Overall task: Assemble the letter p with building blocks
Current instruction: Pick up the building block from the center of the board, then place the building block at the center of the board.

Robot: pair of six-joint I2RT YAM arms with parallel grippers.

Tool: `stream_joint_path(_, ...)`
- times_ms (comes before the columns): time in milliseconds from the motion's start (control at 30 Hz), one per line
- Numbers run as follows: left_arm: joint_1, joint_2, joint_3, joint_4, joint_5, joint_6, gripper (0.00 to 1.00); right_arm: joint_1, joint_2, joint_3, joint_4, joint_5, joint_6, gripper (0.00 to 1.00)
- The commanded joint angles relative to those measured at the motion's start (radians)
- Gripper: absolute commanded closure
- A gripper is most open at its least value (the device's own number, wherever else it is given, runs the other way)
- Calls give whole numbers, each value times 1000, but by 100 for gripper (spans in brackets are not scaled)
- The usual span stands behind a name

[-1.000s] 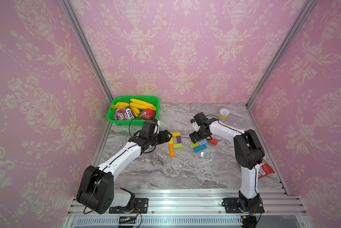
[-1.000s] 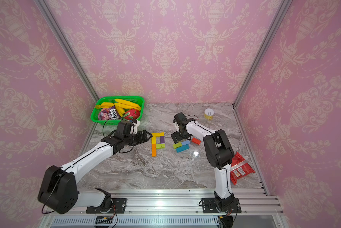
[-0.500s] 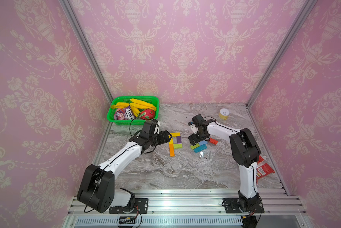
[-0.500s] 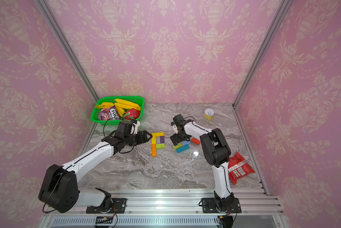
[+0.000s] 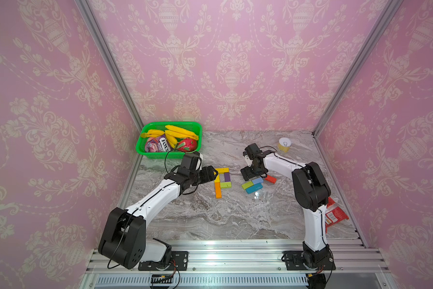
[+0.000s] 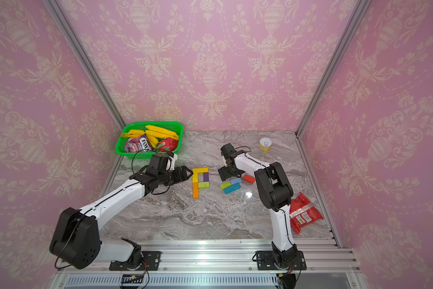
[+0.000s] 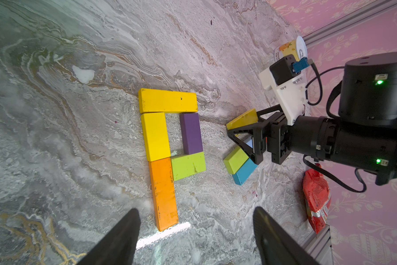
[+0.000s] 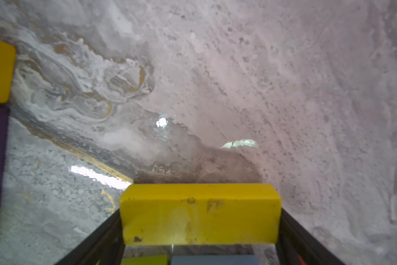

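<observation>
Right claw (image 8: 199, 229) grips a yellow block (image 7: 242, 119) near the purple block (image 7: 190, 133), mostly hiding a light blue block (image 7: 249, 144); left claw (image 7: 195, 208) gapes empty, fingers (image 7: 124, 238) cropped.

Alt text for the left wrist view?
Five flat blocks form a letter P on the marble table: yellow top bar, yellow and orange stem, purple and lime closing the loop. Beside it the right claw straddles a loose yellow block by three spare blocks; the left claw hangs open.
</observation>
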Motion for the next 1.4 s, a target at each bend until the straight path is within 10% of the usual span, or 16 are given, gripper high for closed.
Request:
stream_joint_path(0, -2, 25, -8, -18, 20, 4, 20, -28, 30, 82, -8, 8, 81, 35)
stream_joint_path(700, -2, 58, 3, -34, 25, 4, 21, -57, 145, 199, -105, -46, 261, 29)
stream_joint_path(867, -2, 53, -3, -31, 24, 1, 21, -58, 139, 173, -70, -49, 289, 13)
stream_joint_path(967, -2, 47, -6, -40, 19, 9, 21, -58, 116, 159, -49, -58, 271, 0)
stream_joint_path(1367, -2, 55, -13, -23, 23, 5, 21, -61, -129, 25, 45, -16, 280, 0)
